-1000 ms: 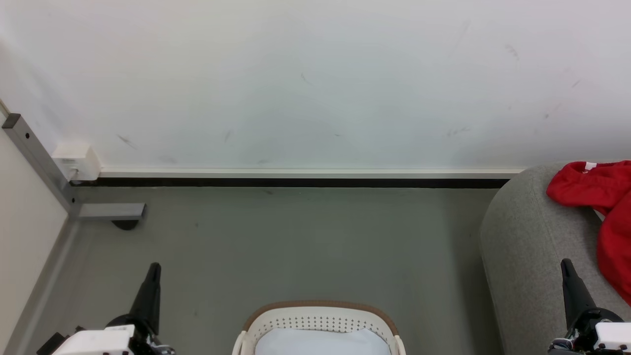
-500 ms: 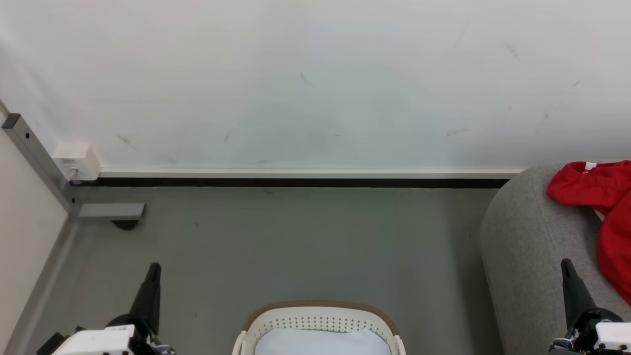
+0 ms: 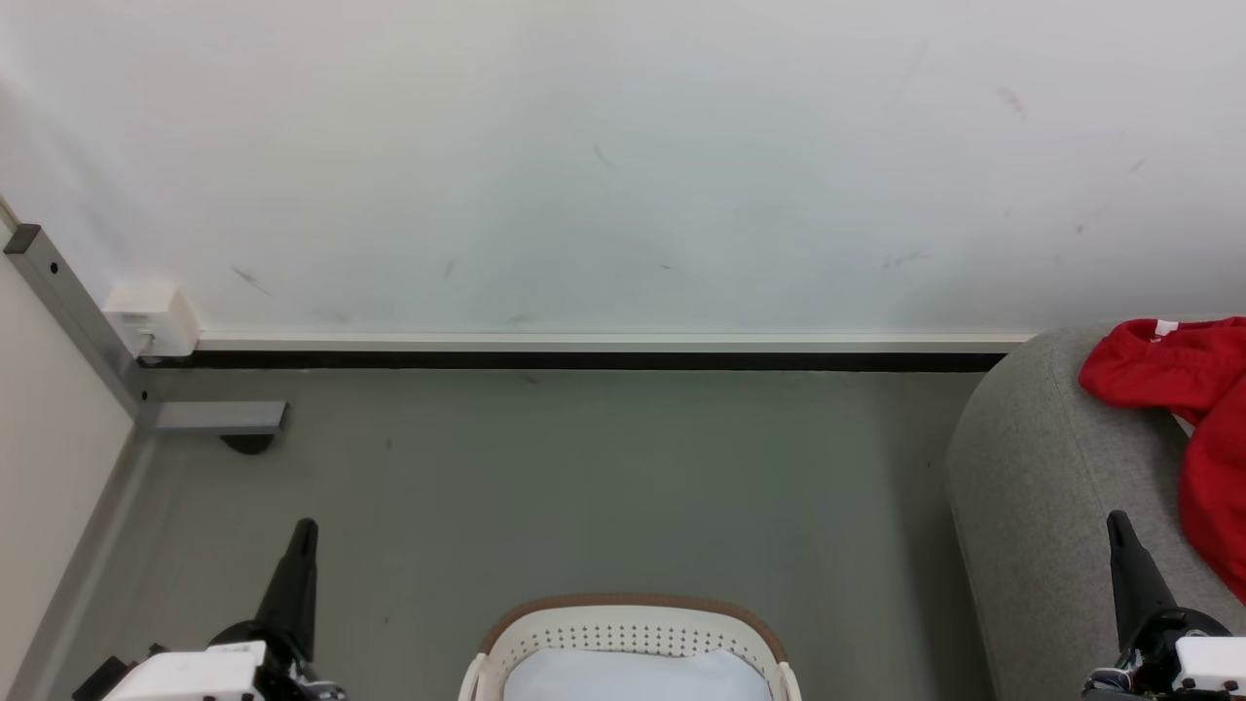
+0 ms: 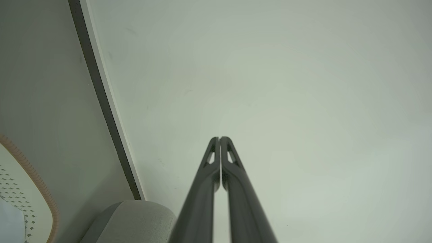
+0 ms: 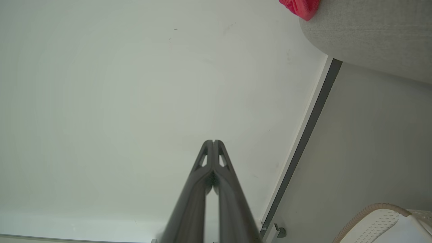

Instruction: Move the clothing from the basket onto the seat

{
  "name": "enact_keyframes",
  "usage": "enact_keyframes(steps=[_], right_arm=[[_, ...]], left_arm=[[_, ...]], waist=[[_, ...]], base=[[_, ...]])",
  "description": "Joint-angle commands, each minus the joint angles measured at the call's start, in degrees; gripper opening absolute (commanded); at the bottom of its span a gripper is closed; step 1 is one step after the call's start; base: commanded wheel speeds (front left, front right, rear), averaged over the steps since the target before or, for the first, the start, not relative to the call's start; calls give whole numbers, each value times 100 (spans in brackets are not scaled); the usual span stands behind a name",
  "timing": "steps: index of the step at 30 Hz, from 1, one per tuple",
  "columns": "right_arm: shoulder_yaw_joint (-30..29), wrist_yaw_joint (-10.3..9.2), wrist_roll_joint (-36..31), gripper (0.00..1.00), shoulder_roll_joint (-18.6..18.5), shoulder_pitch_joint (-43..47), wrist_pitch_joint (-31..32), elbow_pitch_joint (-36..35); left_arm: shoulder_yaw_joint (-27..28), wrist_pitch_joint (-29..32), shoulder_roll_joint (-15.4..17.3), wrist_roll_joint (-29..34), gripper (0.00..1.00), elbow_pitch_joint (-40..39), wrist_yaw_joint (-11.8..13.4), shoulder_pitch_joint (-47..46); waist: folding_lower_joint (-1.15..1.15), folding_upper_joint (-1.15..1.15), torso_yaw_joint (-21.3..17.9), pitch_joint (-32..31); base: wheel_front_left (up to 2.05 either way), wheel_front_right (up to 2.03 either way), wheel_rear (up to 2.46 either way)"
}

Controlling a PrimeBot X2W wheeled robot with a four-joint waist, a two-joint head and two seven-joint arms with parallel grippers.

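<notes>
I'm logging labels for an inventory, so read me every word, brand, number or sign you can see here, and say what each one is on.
No readable text anywhere.
White tag on the red clothing: too small to read.
White box on the wall: any marking is too small to read.
Basket and seat: no lettering seen.

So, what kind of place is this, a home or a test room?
Most likely an indoor test room staged as a home corner: a bare, scuffed white wall, a plain grey floor and a metal frame post, with a grey seat carrying red clothing and a laundry basket.
</notes>
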Motion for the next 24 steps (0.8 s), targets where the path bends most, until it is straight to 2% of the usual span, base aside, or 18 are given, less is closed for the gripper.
enact_keyframes(steps=[1, 24], right_arm=[[-25, -12, -23, 0, 11, 14, 10, -31], [-34, -12, -34, 0, 17, 13, 16, -30]], left_arm=[[12, 27, 42, -71, 0, -12, -27, -35], [11, 26, 42, -72, 0, -12, -28, -35]], waist=[[0, 0, 0, 0], [0, 0, 0, 0]], base=[[0, 0, 0], [0, 0, 0]])
